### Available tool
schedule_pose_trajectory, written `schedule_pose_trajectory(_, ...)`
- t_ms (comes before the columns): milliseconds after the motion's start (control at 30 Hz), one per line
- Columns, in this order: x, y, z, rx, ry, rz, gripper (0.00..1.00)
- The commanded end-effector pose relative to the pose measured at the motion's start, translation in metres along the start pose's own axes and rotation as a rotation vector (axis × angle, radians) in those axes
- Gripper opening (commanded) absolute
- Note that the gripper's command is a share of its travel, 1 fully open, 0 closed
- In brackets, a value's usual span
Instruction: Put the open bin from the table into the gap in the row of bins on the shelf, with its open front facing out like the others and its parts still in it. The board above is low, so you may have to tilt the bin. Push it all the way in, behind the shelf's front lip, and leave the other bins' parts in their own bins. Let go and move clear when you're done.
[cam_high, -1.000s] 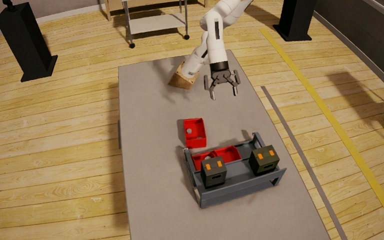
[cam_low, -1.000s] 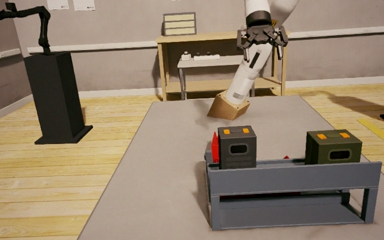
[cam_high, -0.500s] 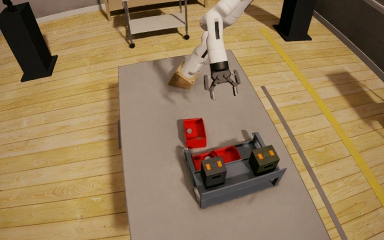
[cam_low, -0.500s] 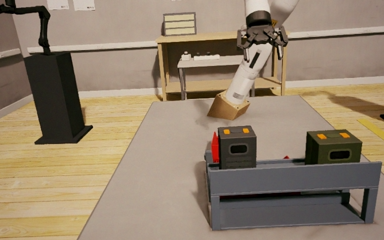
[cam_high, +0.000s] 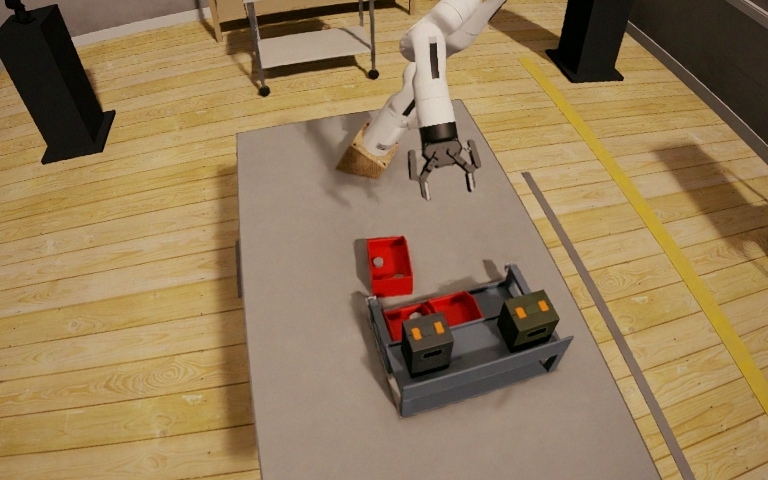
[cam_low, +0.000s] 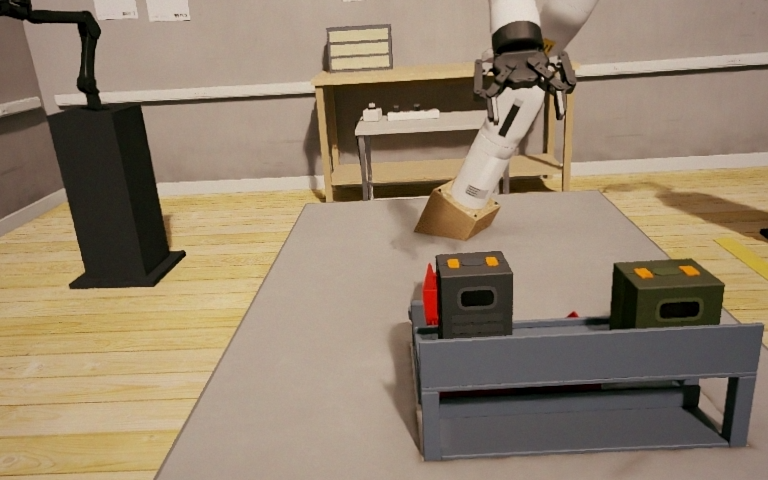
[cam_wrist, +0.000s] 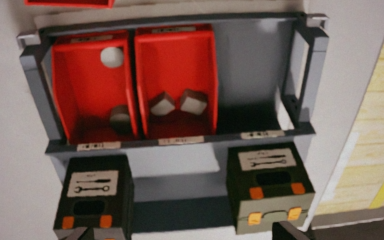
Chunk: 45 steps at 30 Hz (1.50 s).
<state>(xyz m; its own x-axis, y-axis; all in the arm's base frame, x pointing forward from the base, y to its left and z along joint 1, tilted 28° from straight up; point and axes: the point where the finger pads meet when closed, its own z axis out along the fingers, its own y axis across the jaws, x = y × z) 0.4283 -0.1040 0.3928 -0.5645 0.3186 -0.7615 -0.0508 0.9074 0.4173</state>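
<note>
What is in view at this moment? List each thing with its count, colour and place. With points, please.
Loose bin (cam_high: 390, 287) (cam_wrist: 70, 2): one, red, on the table, parts inside
Shelf bins (cam_high: 457, 308) (cam_wrist: 175, 60): two, red, side by side in the shelf
Shelf (cam_high: 487, 370) (cam_low: 589, 356) (cam_wrist: 38, 95): one, blue-grey, on the table
Cases: two, dark grey (cam_high: 427, 345) (cam_low: 474, 300) (cam_wrist: 92, 200) and olive green (cam_high: 529, 319) (cam_low: 625, 294) (cam_wrist: 270, 215), on the shelf
Table (cam_high: 305, 339) (cam_low: 317, 339): one, grey, under the shelf
Trolley (cam_high: 314, 48) (cam_low: 419, 125): one, pale grey, behind the table
Arm (cam_high: 433, 107) (cam_low: 478, 164): one, white, on a wooden block
Gripper (cam_high: 448, 193) (cam_low: 526, 114): one, black, open above the table
</note>
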Motion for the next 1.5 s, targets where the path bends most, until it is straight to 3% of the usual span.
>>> schedule_pose_trajectory(0,-0.0005,-0.0003,-0.0003,0.000,-0.001,0.000,1.00)
schedule_pose_trajectory(200,-0.0005,-0.0003,-0.0003,0.000,-0.001,0.000,1.00)
schedule_pose_trajectory(367,-0.0005,-0.0003,-0.0003,0.027,0.254,0.040,1.00)
schedule_pose_trajectory(767,-0.0005,-0.0003,-0.0003,0.027,0.254,0.040,1.00)
schedule_pose_trajectory(933,-0.0003,0.0004,0.0001,0.057,0.491,0.077,1.00)
schedule_pose_trajectory(1333,-0.0003,0.0004,0.0001,0.057,0.491,0.077,1.00)
schedule_pose_trajectory(1467,-0.0003,0.0008,0.0002,0.072,0.650,0.103,1.00)
